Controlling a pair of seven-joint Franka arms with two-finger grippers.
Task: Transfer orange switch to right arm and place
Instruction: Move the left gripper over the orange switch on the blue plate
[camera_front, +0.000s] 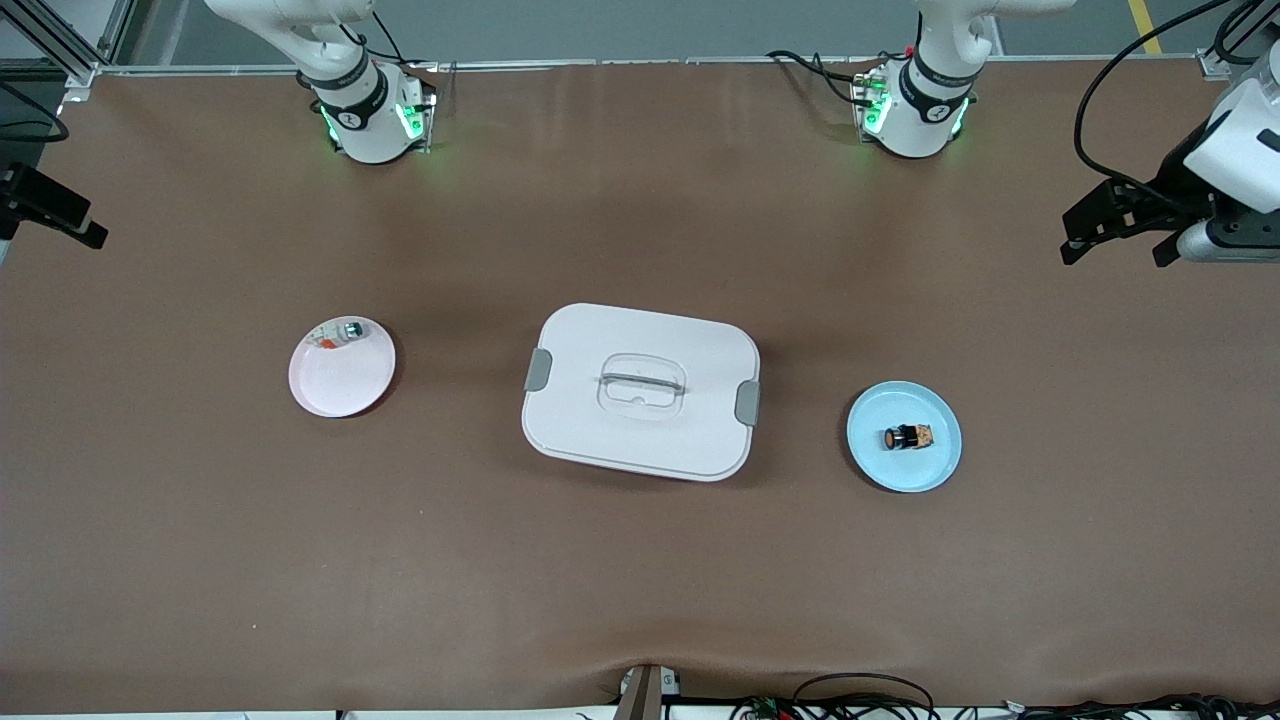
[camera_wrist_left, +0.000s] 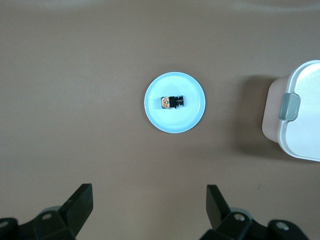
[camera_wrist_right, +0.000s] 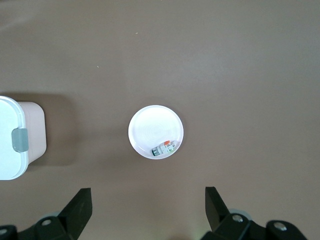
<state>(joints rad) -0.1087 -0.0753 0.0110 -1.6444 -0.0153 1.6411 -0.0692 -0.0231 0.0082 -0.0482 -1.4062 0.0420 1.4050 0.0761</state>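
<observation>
Not begun: orange switch (camera_front: 908, 437) on blue plate (camera_front: 940, 470), frame lower right; L gripper (camera_wrist_left: 147, 210) & R gripper (camera_wrist_right: 147, 210) fingers spread, empty; pickup, handover, placing left

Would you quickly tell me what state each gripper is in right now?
Left gripper: open, holding nothing, high above the table.
Right gripper: open, holding nothing.
</observation>
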